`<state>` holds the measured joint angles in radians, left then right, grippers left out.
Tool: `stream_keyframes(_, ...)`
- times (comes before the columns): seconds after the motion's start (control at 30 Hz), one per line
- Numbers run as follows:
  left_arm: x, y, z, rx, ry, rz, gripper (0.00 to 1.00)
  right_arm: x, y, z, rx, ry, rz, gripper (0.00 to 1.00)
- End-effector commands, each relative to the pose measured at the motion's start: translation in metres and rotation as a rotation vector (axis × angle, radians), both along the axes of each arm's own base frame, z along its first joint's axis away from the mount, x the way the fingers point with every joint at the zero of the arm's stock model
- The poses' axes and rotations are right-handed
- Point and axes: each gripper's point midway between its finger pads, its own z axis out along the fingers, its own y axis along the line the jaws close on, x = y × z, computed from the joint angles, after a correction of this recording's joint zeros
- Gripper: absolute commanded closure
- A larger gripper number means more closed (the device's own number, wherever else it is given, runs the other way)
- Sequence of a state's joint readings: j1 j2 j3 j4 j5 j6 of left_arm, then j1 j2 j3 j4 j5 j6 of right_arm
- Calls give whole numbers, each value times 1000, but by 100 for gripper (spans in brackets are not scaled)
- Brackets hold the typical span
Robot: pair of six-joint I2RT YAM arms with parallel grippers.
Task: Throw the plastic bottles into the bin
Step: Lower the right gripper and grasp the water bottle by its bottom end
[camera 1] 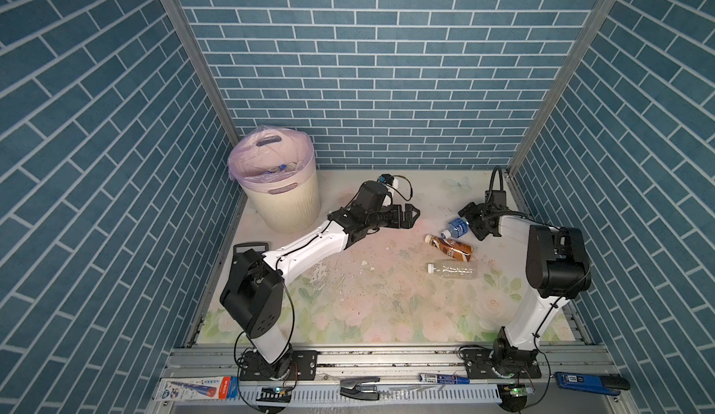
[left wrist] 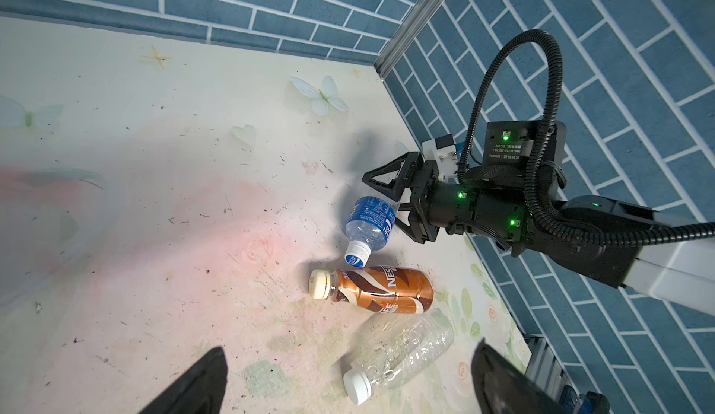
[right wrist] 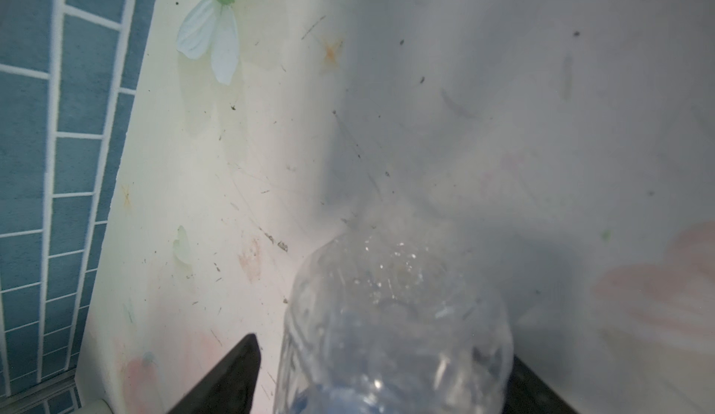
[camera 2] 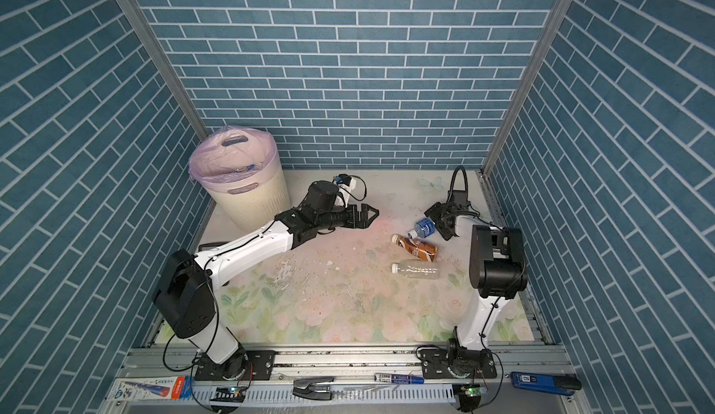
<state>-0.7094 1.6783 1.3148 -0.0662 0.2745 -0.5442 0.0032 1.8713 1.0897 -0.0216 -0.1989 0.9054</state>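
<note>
Three plastic bottles lie at the table's right. The blue-labelled bottle (camera 1: 458, 225) (left wrist: 369, 218) has its clear base (right wrist: 394, 315) between the fingers of my right gripper (camera 1: 470, 220) (right wrist: 383, 350), which stands open with a gap at one finger. Just in front lie a brown-labelled bottle (camera 1: 450, 247) (left wrist: 383, 290) and a plain clear one (camera 1: 452, 269) (left wrist: 402, 350). My left gripper (camera 1: 404, 212) (left wrist: 348, 354) hangs open and empty over the middle of the table, pointing toward them. The cream bin (camera 1: 286, 207) with its pink bag stands at the back left, with bottles inside.
A black calculator (camera 1: 251, 246) lies at the left edge behind the left arm. Blue brick walls close in the back and both sides. Tools and a long box (camera 1: 193, 389) rest on the front rail.
</note>
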Motion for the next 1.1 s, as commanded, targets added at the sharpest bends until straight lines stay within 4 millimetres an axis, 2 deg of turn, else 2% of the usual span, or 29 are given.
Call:
stream_keyframes(0.0, 2, -3, 2, 18, -6, -15, 1, 7, -1, -3, 41, 14, -35, 15)
stream_keyframes(0.2, 2, -2, -1, 28, -2, -12, 1, 9, -1, -7, 50, 11, -38, 17)
stream_keyframes(0.6, 1, -2, -5, 24, 8, -8, 1, 14, -3, -12, 76, -5, -66, 27)
stream_keyframes(0.9, -2, 4, -4, 33, 3, 4, 1, 21, -1, -8, 108, -33, -76, 36)
stream_keyframes(1.07, -3, 6, -4, 31, 2, 8, 1, 23, 0, -4, 114, -44, -79, 37)
